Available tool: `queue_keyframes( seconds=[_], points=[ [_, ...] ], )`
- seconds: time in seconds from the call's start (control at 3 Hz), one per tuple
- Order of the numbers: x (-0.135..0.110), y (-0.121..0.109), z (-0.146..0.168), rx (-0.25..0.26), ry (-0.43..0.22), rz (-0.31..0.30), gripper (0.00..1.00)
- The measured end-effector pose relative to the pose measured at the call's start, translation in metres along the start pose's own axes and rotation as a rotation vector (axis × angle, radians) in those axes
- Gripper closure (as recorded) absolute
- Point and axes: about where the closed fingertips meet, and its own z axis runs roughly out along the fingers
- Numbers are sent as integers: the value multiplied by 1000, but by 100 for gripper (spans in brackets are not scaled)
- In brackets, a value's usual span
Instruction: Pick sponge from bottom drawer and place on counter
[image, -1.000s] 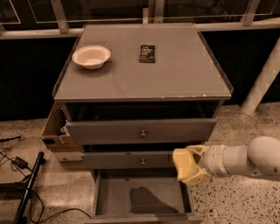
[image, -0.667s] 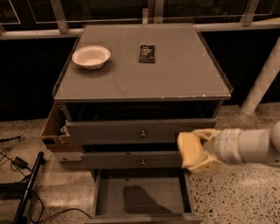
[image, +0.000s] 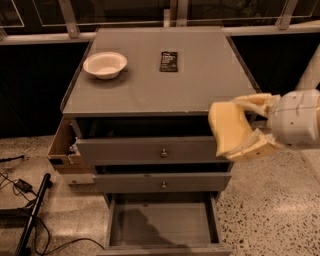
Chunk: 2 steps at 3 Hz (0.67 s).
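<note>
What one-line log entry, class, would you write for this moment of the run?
gripper: shut on sponge | position: in air by front right corner of counter | bottom drawer: open, bare | placed: not yet

The gripper (image: 241, 129), right of the counter (image: 150, 87), hides one end of the sponge (image: 225, 125); the bottom drawer (image: 160, 227) is cut off below.

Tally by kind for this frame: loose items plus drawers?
White bowl: 1, on the counter
Black packet: 1, on the counter
Sponge: 1, held in the gripper by the cabinet's front right corner
Drawers: 3: top drawer, middle drawer, bottom drawer pulled out
Total: 6
</note>
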Motion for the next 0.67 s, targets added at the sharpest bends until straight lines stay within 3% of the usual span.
queue_keyframes(
  seconds=[0.33,0.67],
  points=[
    [-6,-5,-3,7,-3,-8,100],
    [-15,-26,-1,24,9,3,100]
  ],
)
